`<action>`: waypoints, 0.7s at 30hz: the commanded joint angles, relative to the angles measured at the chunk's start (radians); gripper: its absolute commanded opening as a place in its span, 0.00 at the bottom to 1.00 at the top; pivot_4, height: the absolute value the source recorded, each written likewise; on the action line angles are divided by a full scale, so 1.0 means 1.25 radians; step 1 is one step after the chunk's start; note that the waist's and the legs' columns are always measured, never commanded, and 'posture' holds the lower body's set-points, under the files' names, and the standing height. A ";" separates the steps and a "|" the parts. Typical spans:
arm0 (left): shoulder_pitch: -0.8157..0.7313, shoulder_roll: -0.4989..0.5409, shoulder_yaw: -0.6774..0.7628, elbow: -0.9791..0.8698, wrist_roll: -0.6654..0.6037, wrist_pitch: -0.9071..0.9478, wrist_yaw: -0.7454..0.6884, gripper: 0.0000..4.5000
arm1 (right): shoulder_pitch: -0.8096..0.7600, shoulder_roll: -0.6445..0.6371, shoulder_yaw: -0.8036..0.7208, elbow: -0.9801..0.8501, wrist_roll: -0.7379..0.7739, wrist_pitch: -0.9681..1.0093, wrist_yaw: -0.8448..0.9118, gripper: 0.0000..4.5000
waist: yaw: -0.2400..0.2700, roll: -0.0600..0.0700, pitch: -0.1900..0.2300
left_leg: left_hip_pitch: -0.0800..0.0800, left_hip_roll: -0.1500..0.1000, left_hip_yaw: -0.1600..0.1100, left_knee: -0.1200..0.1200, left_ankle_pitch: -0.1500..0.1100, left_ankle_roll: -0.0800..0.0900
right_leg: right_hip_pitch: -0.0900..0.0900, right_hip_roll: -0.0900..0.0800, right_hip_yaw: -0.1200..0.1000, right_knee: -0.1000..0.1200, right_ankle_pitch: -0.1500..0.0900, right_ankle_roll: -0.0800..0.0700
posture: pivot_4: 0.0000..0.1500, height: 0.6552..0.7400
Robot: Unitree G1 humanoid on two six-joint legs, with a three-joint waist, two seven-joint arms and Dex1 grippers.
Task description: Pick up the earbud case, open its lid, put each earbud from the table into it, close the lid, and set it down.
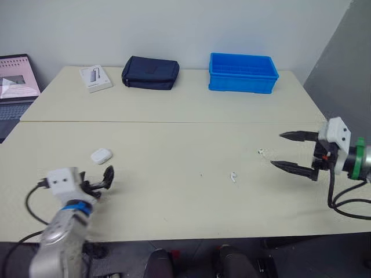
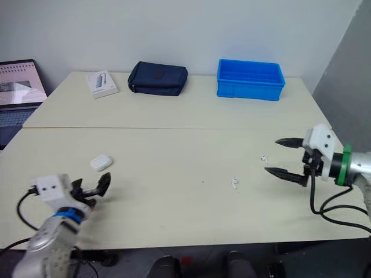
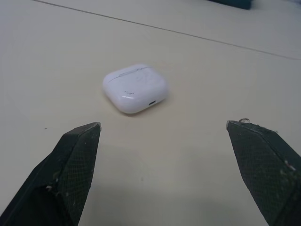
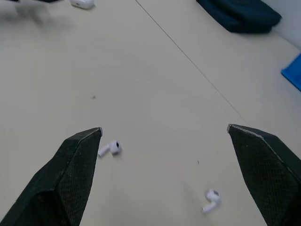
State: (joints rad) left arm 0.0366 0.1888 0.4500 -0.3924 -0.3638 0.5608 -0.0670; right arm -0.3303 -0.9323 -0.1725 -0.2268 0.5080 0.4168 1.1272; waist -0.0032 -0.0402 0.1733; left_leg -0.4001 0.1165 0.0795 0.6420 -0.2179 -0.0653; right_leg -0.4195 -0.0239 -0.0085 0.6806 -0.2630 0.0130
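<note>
The white earbud case (image 1: 101, 155) lies shut on the cream table at the left, and the left wrist view shows it (image 3: 135, 88) just ahead of the fingertips. My left gripper (image 1: 98, 182) hovers a little nearer the front edge than the case, open and holding nothing. Two white earbuds lie on the right half: one (image 1: 233, 176) near the middle, the other (image 1: 261, 152) further right. My right gripper (image 1: 277, 150) is open just right of that second earbud, pointing left. The right wrist view shows both earbuds (image 4: 110, 149) (image 4: 210, 197) between and ahead of its fingers.
Along the table's far side stand a blue plastic bin (image 1: 243, 72), a dark blue pouch (image 1: 150, 72) and a small white box (image 1: 95, 78). A laptop (image 1: 14, 81) sits off the far left corner. A seam runs across the tabletop (image 1: 174, 121).
</note>
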 commanded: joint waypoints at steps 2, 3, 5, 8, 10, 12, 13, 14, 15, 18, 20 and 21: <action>-0.089 -0.008 -0.013 0.055 0.070 -0.041 0.100 1.00 | -0.104 0.025 0.040 -0.042 0.051 0.073 -0.015 1.00 | -0.001 0.000 0.000 | 0.000 0.000 0.000 0.001 0.000 0.000 | 0.000 0.000 0.000 0.000 0.001 0.000 | 1.00 0.79; -0.113 -0.004 -0.014 0.090 0.080 -0.037 0.111 1.00 | -0.126 0.033 0.057 -0.042 0.053 0.089 -0.015 1.00 | -0.001 0.000 0.000 | 0.000 0.000 0.000 0.001 0.000 0.000 | 0.000 0.000 0.000 0.000 0.001 0.000 | 1.00 0.79; -0.151 0.000 -0.010 0.146 0.092 -0.042 0.130 1.00 | -0.160 0.047 0.090 -0.041 0.050 0.109 -0.014 1.00 | 0.000 0.000 0.000 | 0.000 0.000 0.000 0.001 0.000 0.000 | 0.000 0.000 0.000 0.000 0.001 0.000 | 1.00 0.79; -0.189 -0.005 -0.008 0.197 0.095 -0.048 0.148 1.00 | -0.199 0.071 0.125 -0.033 0.046 0.124 -0.008 1.00 | 0.000 0.000 0.000 | -0.001 0.000 0.000 0.001 0.000 0.000 | 0.000 0.000 0.000 0.000 0.002 -0.002 | 1.00 0.79; -0.205 -0.018 -0.006 0.218 0.087 -0.053 0.159 1.00 | -0.219 0.086 0.144 -0.026 0.039 0.123 -0.006 1.00 | 0.000 0.000 0.000 | -0.002 0.000 0.000 0.001 0.000 0.000 | -0.001 0.000 0.000 -0.001 0.002 -0.002 | 1.00 0.79; -0.218 -0.027 -0.012 0.235 0.084 -0.056 0.164 1.00 | -0.234 0.101 0.157 -0.021 0.036 0.123 -0.007 1.00 | 0.001 0.000 0.000 | -0.002 0.000 0.000 0.001 0.000 0.000 | -0.001 0.000 0.000 -0.001 0.002 -0.002 | 1.00 0.79; -0.224 -0.029 -0.016 0.243 0.085 -0.058 0.164 1.00 | -0.240 0.109 0.161 -0.019 0.035 0.124 -0.009 1.00 | 0.001 0.000 0.000 | -0.002 0.000 0.000 0.001 0.000 0.000 | -0.001 0.000 0.000 -0.001 0.002 -0.002 | 1.00 0.79; -0.230 -0.031 -0.019 0.251 0.086 -0.058 0.166 1.00 | -0.245 0.114 0.164 -0.018 0.037 0.127 -0.008 1.00 | 0.001 0.000 0.000 | -0.002 0.000 0.000 0.001 0.000 0.000 | -0.001 0.000 0.000 -0.001 0.002 -0.002 | 1.00 0.79; -0.236 -0.034 -0.019 0.260 0.086 -0.057 0.171 1.00 | -0.248 0.119 0.168 -0.017 0.041 0.131 -0.005 1.00 | 0.001 0.000 0.000 | -0.002 0.000 0.000 0.001 0.000 0.000 | -0.001 0.000 0.000 0.000 0.002 -0.002 | 1.00 0.79; -0.251 -0.044 -0.017 0.291 0.098 -0.063 0.201 1.00 | -0.271 0.138 0.190 0.006 0.044 0.138 0.014 1.00 | 0.001 0.000 0.000 | -0.002 0.000 0.000 0.001 0.000 0.000 | -0.001 0.000 -0.001 0.000 0.002 -0.002 | 1.00 0.79; -0.263 -0.050 -0.011 0.310 0.102 -0.072 0.223 1.00 | -0.290 0.149 0.205 0.030 0.040 0.142 0.027 1.00 | 0.001 0.000 0.000 | -0.001 0.000 0.000 0.001 0.000 0.000 | -0.001 0.000 0.000 0.000 0.002 -0.001 | 1.00 0.79; -0.272 -0.052 -0.009 0.323 0.104 -0.080 0.232 1.00 | -0.301 0.156 0.214 0.045 0.033 0.138 0.035 1.00 | 0.001 0.000 0.000 | -0.001 0.000 0.000 0.001 0.000 0.001 | 0.000 0.000 -0.001 0.000 0.003 -0.001 | 1.00 0.79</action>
State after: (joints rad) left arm -0.2900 0.1304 0.4382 -0.0135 -0.2420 0.4760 0.2028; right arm -0.6769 -0.7398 0.0941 -0.1775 0.5496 0.5958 1.1540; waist -0.0024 -0.0403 0.1731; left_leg -0.4015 0.1164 0.0792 0.6437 -0.2180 -0.0646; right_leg -0.4198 -0.0237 -0.0091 0.6806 -0.2598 0.0119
